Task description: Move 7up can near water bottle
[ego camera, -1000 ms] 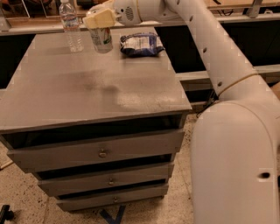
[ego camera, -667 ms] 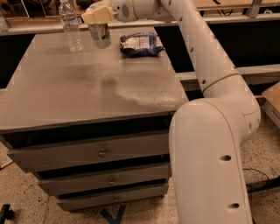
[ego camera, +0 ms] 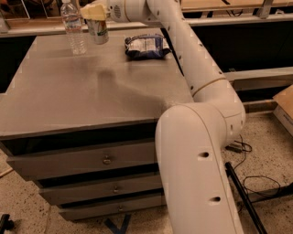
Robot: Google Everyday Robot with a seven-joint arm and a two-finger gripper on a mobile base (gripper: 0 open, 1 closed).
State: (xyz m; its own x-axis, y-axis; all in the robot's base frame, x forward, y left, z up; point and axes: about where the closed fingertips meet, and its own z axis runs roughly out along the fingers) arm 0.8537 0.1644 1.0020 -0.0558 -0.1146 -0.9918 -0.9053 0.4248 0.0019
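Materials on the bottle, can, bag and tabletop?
Water bottle: clear plastic, see-through ribbed walls. 7up can, in the gripper beside the bottle: likely aluminium, printed label, top hidden. Snack bag: glossy crinkled film, probably plastic. Table: matte grey top, soft sheen; painted metal or laminate, can't tell.

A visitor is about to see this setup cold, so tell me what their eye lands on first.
The bulky white robot arm dominates the right foreground, stretching across the grey drawer cabinet to its far edge. There its gripper holds the 7up can by its upper part, close beside the clear water bottle. A crumpled blue-white snack bag lies on the can's other side.
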